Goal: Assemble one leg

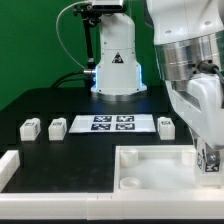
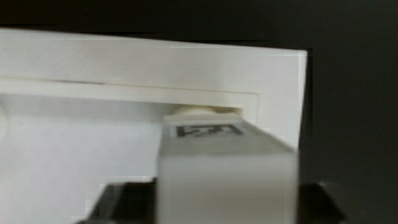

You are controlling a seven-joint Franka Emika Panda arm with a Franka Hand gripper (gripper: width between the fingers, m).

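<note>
Item: the leg (image 2: 221, 165), tag face showing; still between the fingers of the claw (image 1: 210, 162), which is opening to release it; far end met against the inner corner of the tray (image 1: 155, 168) directly under the claw, judged so placed to seat it in its socket; three spare legs (image 1: 30, 127) and the marker board (image 1: 112, 123) lie well apart from the claw, out of its way.
</note>
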